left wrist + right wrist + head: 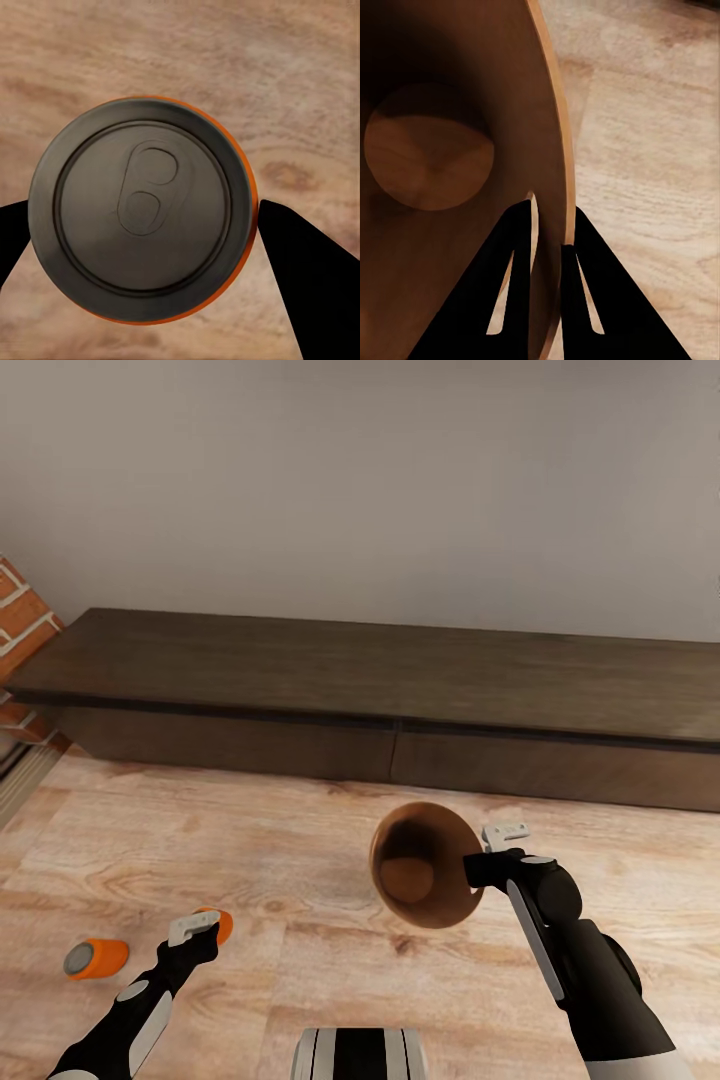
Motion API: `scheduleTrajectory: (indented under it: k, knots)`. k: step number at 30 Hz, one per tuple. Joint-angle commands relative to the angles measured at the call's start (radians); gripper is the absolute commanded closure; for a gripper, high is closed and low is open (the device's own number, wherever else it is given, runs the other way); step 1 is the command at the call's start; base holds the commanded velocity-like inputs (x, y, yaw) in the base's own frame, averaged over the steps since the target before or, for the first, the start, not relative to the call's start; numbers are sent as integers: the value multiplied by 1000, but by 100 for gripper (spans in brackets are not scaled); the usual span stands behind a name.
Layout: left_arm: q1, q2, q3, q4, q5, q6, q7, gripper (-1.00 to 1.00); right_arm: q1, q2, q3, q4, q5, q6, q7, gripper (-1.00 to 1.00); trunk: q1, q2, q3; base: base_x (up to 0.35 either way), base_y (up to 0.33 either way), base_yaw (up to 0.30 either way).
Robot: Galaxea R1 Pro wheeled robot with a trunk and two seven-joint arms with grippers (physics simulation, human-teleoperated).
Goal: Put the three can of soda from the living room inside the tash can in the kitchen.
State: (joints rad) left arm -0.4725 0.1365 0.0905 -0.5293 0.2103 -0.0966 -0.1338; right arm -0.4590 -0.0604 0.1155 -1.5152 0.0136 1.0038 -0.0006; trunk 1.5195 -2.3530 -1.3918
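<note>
Two of the three can of soda show here. One orange can (223, 925) with a grey top (142, 217) sits between the fingers of my left gripper (200, 930), which is shut on its sides (144, 206), just above the wood floor. A second orange can (95, 958) lies on its side on the floor to the left. The brown tash can (425, 865) hangs tilted, its dark mouth turned toward me. My right gripper (482, 860) is shut on its rim (556, 150), one finger inside and one outside (547, 208).
A long dark low cabinet (380, 690) runs along the grey wall ahead. A red brick chimney (20, 620) stands at the far left. Light wood plank floor (280, 840) spreads between me and the cabinet. My base (358, 1053) shows at the bottom.
</note>
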Motion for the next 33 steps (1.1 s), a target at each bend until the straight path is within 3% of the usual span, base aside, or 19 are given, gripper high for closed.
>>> scheduleTrajectory:
  k: [1, 9, 33]
  knots:
    - [0, 0, 0, 0, 0, 0, 0, 100, 0, 0, -1, 0, -18, -1, 13, 100, 0, 0, 2, 0, 0, 0]
    - [0, 0, 0, 0, 0, 0, 0, 100, 0, 0, 0, 0, -18, -1, 13, 100, 0, 0, 6, 0, 0, 0]
    - [0, 0, 0, 0, 0, 0, -1, 100, 0, 1, 0, 0, -18, -1, 13, 100, -92, 168, 81, 0, 0, 0]
